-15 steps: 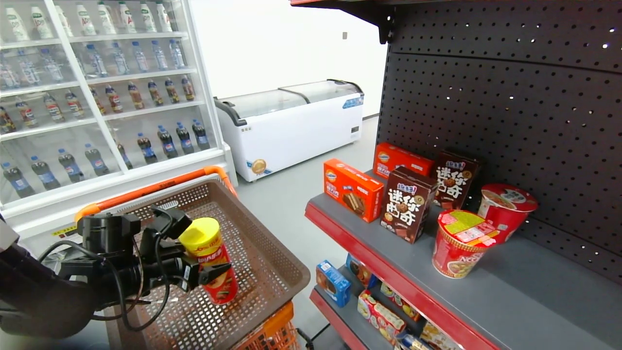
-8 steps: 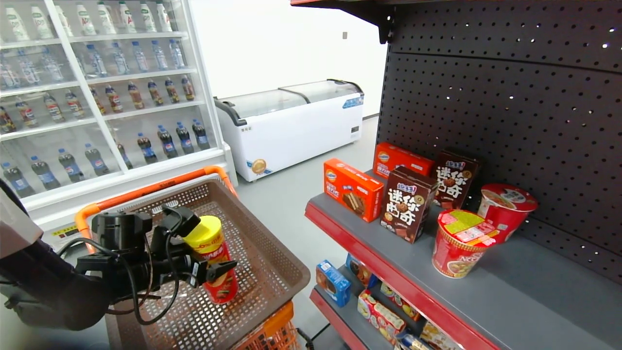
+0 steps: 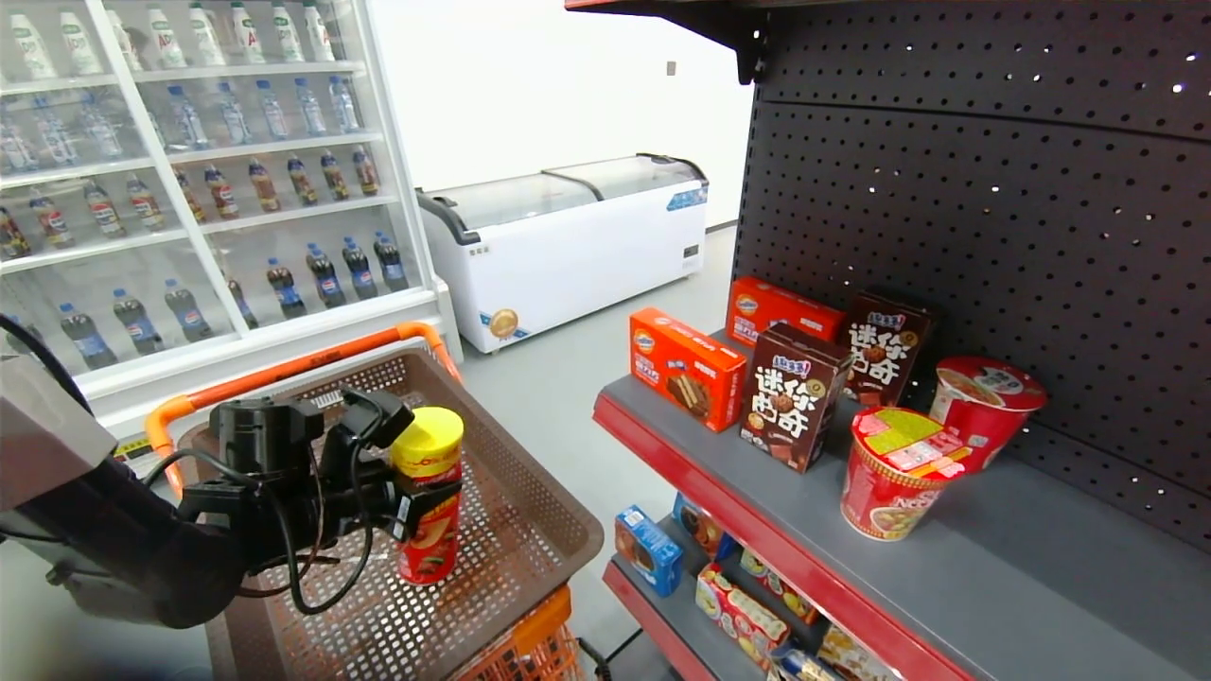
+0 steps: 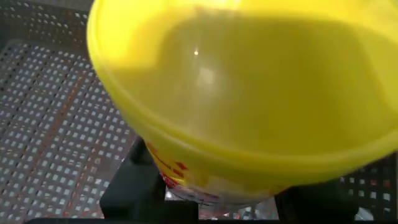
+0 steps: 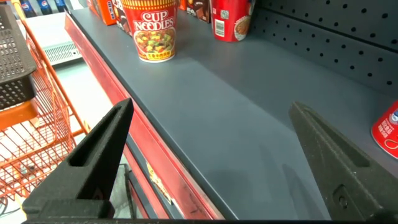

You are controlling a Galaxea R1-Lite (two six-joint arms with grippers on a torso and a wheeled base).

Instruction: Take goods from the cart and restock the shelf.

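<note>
A red chip can with a yellow lid (image 3: 429,497) stands nearly upright in the brown cart basket (image 3: 530,492), with my left gripper (image 3: 421,501) shut on its middle. Its yellow lid (image 4: 249,93) looms close in the left wrist view, with the basket's mesh floor (image 4: 50,137) behind it. To the right is the grey shelf (image 3: 993,567), holding orange boxes (image 3: 688,367), brown boxes (image 3: 793,395) and red noodle cups (image 3: 894,471). My right gripper (image 5: 211,168) hangs open over the shelf (image 5: 236,118), short of a noodle cup (image 5: 151,28).
A drinks fridge (image 3: 189,170) and a white chest freezer (image 3: 568,246) stand behind the cart. The cart's orange handle (image 3: 284,374) runs along the basket's far rim. A lower shelf (image 3: 719,586) holds more packets. The shelf's near front part is bare.
My left gripper has moved the can rightward, and the can has swung from tilted to nearly upright.
</note>
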